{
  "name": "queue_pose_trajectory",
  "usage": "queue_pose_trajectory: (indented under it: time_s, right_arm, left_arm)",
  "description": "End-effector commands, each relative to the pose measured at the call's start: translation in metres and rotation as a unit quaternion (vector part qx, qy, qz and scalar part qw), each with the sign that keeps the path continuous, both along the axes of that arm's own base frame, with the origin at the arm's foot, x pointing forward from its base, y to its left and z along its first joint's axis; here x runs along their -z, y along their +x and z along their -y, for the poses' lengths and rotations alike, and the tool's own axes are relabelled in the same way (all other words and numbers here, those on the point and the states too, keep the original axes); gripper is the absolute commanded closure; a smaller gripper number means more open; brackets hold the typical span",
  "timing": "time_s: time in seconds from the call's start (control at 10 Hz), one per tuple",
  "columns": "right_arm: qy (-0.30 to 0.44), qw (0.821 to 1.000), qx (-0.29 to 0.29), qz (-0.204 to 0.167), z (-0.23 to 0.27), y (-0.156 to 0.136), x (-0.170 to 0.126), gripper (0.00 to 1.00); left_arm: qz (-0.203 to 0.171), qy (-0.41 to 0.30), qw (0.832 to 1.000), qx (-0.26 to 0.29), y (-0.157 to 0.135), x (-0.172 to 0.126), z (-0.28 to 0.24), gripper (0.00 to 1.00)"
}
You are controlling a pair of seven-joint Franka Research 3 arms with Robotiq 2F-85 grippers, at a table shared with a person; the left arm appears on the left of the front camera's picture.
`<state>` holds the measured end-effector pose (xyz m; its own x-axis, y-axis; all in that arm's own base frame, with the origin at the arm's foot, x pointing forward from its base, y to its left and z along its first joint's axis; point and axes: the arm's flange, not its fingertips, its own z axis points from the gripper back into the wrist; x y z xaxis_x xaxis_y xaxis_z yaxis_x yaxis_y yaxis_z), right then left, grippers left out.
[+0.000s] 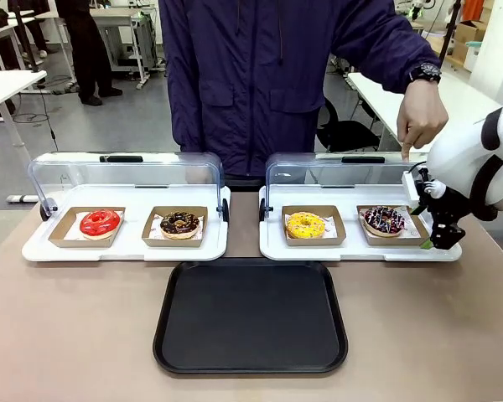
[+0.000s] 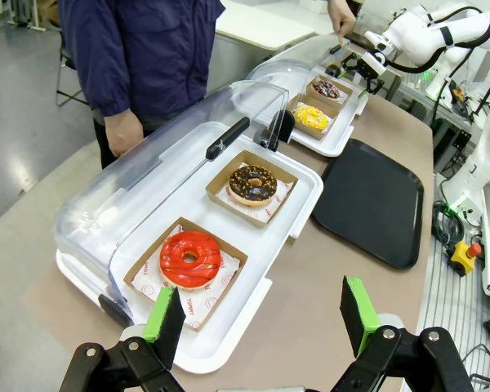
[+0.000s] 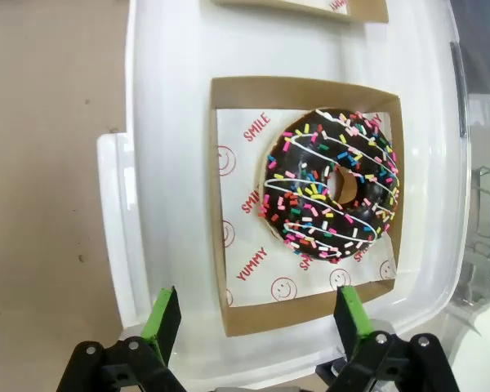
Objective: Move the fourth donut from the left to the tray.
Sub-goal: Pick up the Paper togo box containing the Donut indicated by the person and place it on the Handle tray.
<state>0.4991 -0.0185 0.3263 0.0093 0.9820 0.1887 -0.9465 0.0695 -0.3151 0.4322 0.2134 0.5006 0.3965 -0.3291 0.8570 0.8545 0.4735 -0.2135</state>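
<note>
Tabletop (image 1: 67,335), lid (image 1: 344,167) seemingly raised, hand (image 1: 421,117) beyond donut (image 1: 384,220)

Front view from the near desk (image 1: 67,335) edge, facing the person (image 1: 268,75) across it, left wrist view oblique along the desk, right wrist view close above the sprinkled donut (image 3: 331,184), which all three share.

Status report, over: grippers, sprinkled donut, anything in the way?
Left gripper open. Right gripper open near sprinkled donut, ungripped in its holder. Person's hand points down behind it; lid raised.
</note>
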Motion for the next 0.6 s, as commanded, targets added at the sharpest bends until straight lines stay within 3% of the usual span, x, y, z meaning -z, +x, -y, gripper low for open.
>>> queue_pose_trajectory:
  time_s: [0.0,0.5]
  right_arm:
    - [-0.021,1.0,0.013,0.002,-0.005,0.01,0.0,0.0]
    - [-0.03,0.999,0.015,-0.011,-0.004,0.022,0.014,0.0]
  left_arm:
    - [-0.002,0.003,1.0,0.005,-0.001,-0.001,0.0,0.0]
    - [-0.002,0.003,1.0,0.005,-0.001,-0.001,0.0,0.0]
